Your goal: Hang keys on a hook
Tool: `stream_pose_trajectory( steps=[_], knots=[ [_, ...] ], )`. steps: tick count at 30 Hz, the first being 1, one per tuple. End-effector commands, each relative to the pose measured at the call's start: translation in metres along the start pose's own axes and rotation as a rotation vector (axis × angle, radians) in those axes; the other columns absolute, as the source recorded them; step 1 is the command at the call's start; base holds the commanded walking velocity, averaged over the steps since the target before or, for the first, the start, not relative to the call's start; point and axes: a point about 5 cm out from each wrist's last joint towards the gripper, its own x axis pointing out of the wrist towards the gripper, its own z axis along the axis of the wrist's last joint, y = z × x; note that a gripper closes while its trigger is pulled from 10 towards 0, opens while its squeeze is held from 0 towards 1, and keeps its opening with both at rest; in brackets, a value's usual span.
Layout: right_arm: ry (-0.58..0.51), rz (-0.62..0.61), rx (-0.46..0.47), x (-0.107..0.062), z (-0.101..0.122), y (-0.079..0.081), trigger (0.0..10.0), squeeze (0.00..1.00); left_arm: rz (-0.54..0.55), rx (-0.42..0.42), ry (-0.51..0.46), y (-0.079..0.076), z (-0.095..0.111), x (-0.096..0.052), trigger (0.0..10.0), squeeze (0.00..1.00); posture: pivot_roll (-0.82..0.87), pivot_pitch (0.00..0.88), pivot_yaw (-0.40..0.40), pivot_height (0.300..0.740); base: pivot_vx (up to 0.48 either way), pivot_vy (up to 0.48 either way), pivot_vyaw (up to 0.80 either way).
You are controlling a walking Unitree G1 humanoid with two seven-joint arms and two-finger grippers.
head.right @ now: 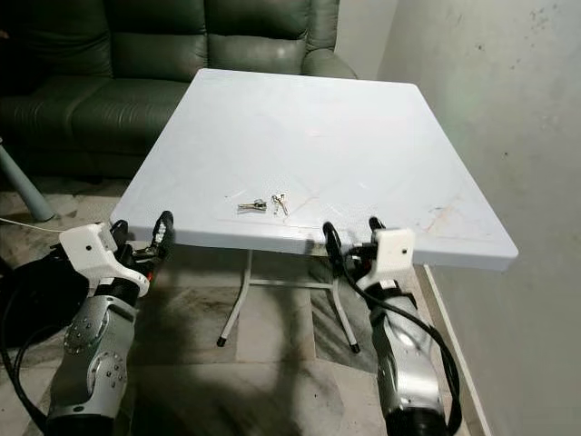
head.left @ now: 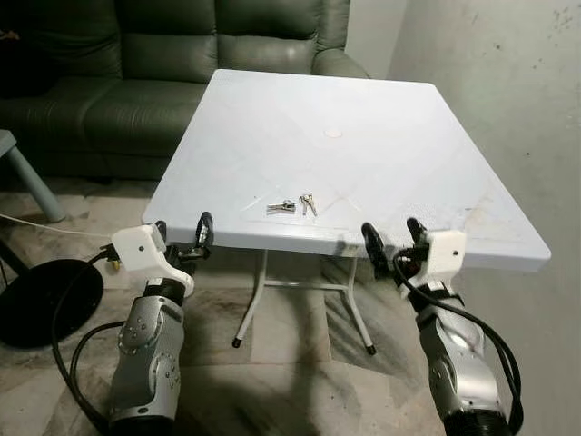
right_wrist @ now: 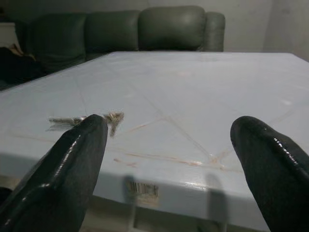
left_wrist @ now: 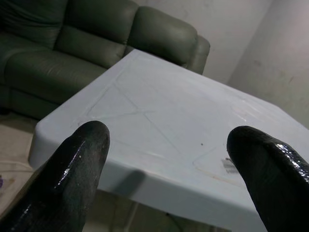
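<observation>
A small bunch of silver keys (head.left: 292, 206) lies flat on the white plastic table (head.left: 363, 154), close to its near edge. The keys (right_wrist: 87, 121) also appear low across the tabletop in the right wrist view. My left gripper (head.left: 182, 234) hovers open just off the table's near left corner, nothing between its fingers (left_wrist: 72, 169). My right gripper (head.left: 394, 238) stands open at the near edge, to the right of the keys, with empty fingers (right_wrist: 67, 164). No hook can be made out.
A dark green sofa (head.left: 163, 64) stands behind the table. A bare wall (head.left: 508, 82) runs along the right. A black round base (head.left: 45, 300) with cables sits on the tiled floor at left. The table's white folding legs (head.left: 263, 291) are beneath the near edge.
</observation>
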Motion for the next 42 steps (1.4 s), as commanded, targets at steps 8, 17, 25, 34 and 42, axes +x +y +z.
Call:
stream_pose_trajectory(
  steps=[8,17,25,34,42],
  knots=[
    [-0.053,0.047,0.026,-0.012,0.007,0.007,10.0,0.00,-0.062,0.045,0.016,-0.005,-0.005,-0.017,10.0,0.00,0.04,0.000,-0.072,0.715,0.000,0.000,0.00],
    [-0.053,0.048,0.022,-0.014,0.010,0.007,10.0,0.00,-0.083,0.029,0.063,-0.006,-0.013,-0.024,10.0,0.00,0.04,0.000,-0.071,0.715,0.000,0.000,0.00],
    [-0.078,0.055,0.016,-0.008,0.017,0.006,10.0,0.00,-0.090,0.027,0.051,-0.007,-0.009,-0.023,10.0,0.00,0.04,0.000,-0.075,0.715,0.000,0.000,0.00],
    [-0.072,0.060,0.020,-0.008,0.017,0.007,10.0,0.00,-0.088,0.020,0.042,-0.007,-0.005,-0.020,10.0,0.00,0.04,0.000,-0.076,0.715,0.053,0.000,0.00],
    [-0.069,0.071,0.021,-0.008,0.016,0.010,10.0,0.00,-0.103,0.015,0.037,-0.010,-0.004,-0.019,10.0,0.00,0.04,0.000,-0.077,0.715,0.219,0.101,0.00]
  ],
)
